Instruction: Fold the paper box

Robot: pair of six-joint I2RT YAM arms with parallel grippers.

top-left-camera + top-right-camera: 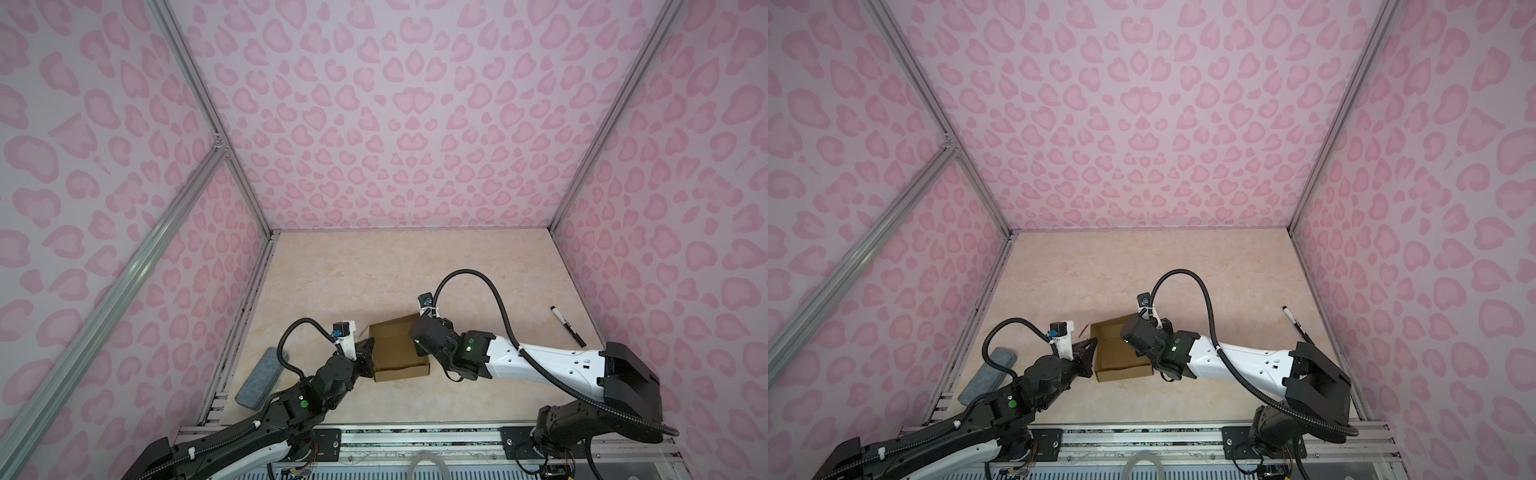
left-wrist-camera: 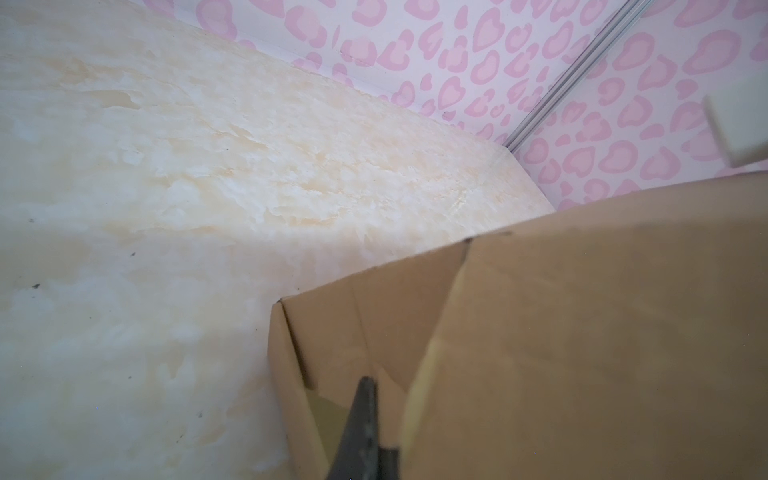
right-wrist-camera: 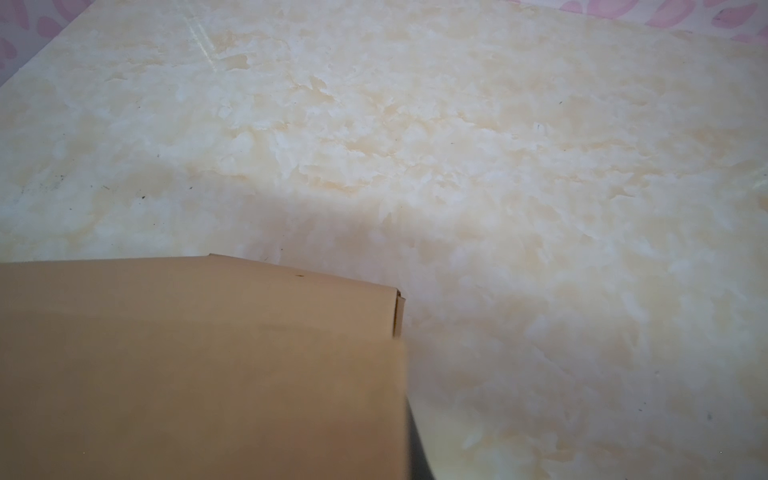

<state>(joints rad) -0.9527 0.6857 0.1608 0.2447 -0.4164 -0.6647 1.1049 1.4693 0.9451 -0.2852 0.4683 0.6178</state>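
stereo pair above, wrist cameras close
both top views look steeply down from the near edge over the whole table (image 1: 374, 266); wrist views sit close against the paper box (image 2: 582, 353), seemingly facing the far wall (image 2: 457, 62), sharing box and table

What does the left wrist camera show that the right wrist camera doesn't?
Only the left wrist view: the left gripper, jaws shut, its tip at an open corner of the box where folded flaps meet, plus a metal post on the pink wall. Only the right wrist view: a smooth outer panel of the box with no inside showing, and a dark sliver beside its edge, too little to identify. Both: the brown cardboard box, the marbled table and some pink wall.
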